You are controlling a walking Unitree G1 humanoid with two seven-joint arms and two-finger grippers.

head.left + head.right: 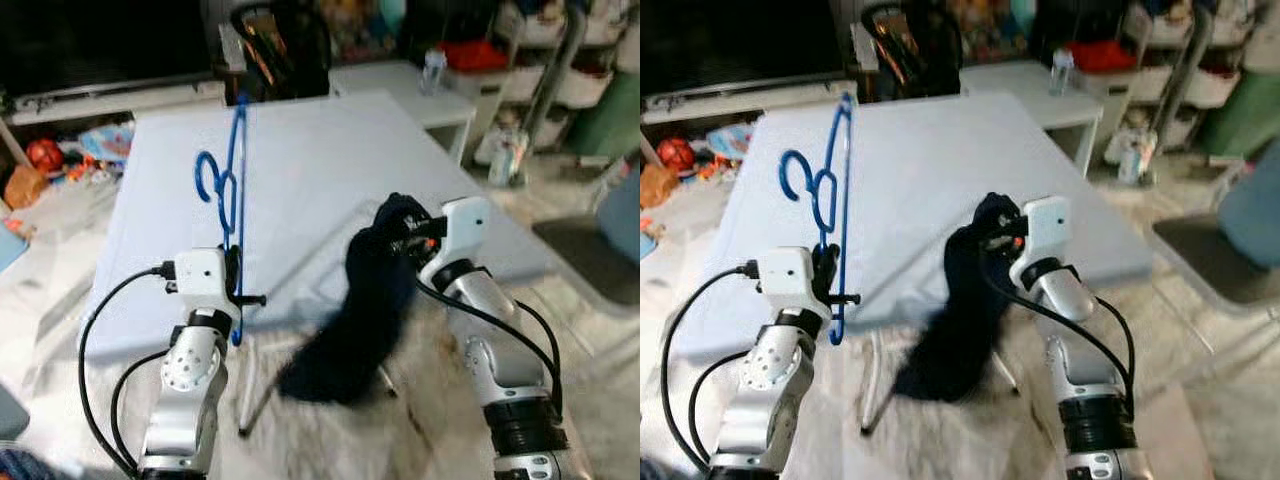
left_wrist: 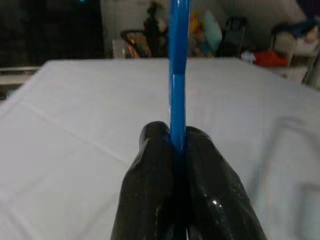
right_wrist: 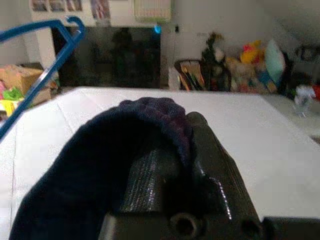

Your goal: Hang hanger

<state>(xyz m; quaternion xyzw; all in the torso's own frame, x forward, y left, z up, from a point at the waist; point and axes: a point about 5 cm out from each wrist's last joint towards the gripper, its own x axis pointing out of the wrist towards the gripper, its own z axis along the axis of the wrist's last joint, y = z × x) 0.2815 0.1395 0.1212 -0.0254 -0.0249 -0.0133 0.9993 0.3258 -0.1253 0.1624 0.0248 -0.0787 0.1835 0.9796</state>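
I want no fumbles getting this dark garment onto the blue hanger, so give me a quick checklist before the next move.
1. Left hand shut on the blue hanger: ok.
2. Hanger held upright above the white table: ok.
3. Right hand holding the dark garment: ok, cloth is draped over its fingers.
4. Garment opening lined up with the hanger: not ok, they are apart.
5. Garment hanging free: ok, its lower end drops below the table edge.
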